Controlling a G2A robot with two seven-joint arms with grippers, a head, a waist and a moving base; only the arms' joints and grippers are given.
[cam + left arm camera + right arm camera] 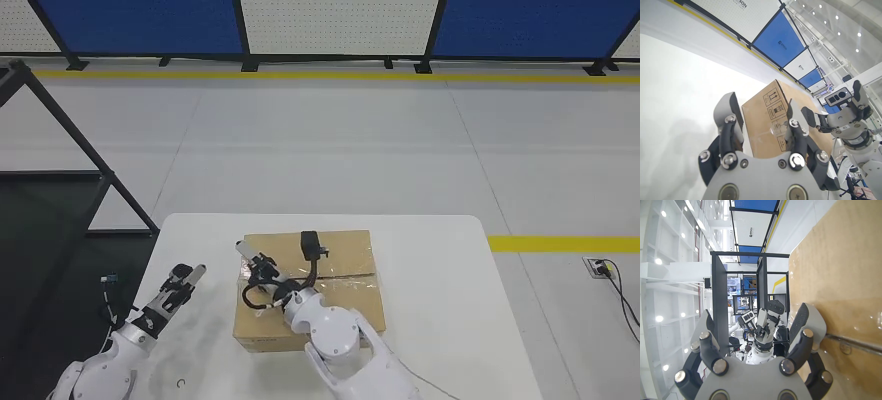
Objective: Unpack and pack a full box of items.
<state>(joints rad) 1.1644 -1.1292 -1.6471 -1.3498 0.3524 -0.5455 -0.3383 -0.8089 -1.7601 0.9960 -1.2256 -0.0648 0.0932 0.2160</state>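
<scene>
Right gripper (755,311), fingers (800,321) spread, hides part of the taped box (838,275) top.

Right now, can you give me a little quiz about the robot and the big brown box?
1. True or false: the brown cardboard box on the white table has its top flaps shut.
2. The left gripper is: A) holding the box, B) open beside the box, C) inside the box.
3. Which gripper is over the box?
Key: 1 true; 2 B; 3 the right gripper.
</scene>
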